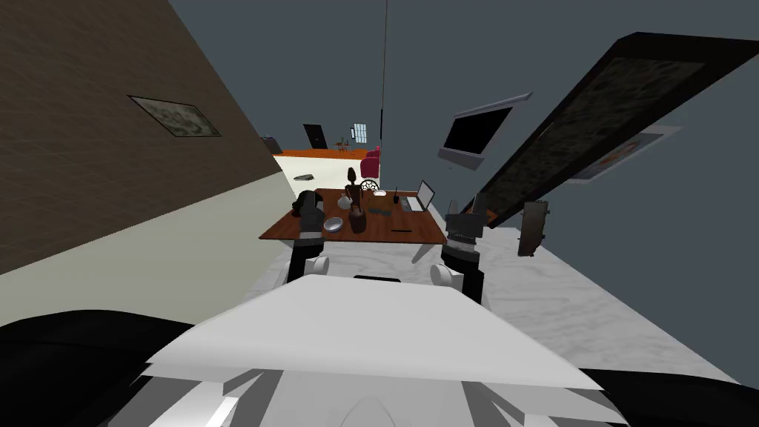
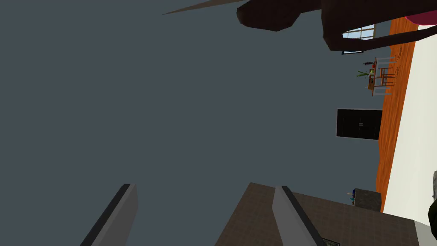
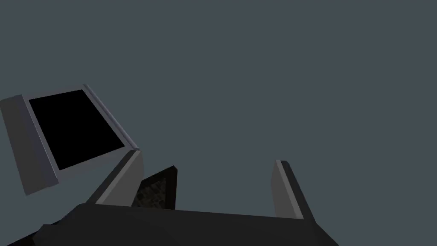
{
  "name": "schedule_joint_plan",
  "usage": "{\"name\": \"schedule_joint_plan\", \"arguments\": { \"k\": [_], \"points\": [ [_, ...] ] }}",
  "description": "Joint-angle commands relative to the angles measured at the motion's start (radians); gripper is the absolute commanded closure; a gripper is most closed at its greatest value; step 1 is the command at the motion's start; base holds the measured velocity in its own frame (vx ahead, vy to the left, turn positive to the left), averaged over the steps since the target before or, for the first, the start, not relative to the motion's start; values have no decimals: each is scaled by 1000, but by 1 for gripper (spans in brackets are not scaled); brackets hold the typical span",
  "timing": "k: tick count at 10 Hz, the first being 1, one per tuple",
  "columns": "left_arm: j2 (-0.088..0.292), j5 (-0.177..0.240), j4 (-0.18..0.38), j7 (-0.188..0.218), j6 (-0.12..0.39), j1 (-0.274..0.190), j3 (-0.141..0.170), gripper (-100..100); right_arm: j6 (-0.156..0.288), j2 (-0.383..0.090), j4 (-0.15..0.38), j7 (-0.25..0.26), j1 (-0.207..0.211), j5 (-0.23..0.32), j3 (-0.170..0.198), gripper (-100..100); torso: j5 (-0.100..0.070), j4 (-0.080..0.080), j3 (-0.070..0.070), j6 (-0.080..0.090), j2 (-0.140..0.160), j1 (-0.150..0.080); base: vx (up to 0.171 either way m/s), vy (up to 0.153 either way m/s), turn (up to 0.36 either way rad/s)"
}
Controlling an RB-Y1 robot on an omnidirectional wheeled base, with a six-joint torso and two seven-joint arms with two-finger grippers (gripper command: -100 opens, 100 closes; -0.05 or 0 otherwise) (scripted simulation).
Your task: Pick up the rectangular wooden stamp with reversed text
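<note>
Clutter covers the brown table (image 1: 285, 231) ahead, between and beyond both sets of jaws. The left jaws stand wide apart, fingers (image 2: 126, 213) holding nothing, over the table's near left corner. A grey bowl (image 1: 333, 224) lies just beside them, with a dark jug (image 1: 358, 219) next inward. The right jaws, fingers (image 3: 126, 183) likewise spread and empty, hang just off the near right corner. Farther off sit a laptop (image 1: 421, 197), a tall dark figurine (image 1: 351, 178) and small flat dark pieces (image 1: 380, 212). Which of these small things is the stamp I cannot tell. Bowl and jug stand in front of them.
</note>
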Motion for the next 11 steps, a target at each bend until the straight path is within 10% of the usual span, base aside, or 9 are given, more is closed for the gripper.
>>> {"name": "schedule_joint_plan", "arguments": {
  "k": [1,11],
  "points": [
    [0,0,0,0,0,0,0,0,3,-46,5,14,11,13,27,-100,0,0,0,0,0,0,0,-19,249],
    [0,0,0,0,0,0,0,0,36,-305,66,109,145,127,237,-100,-1,1,3,0,5,-3,-45,-53,362]
  ]
}}
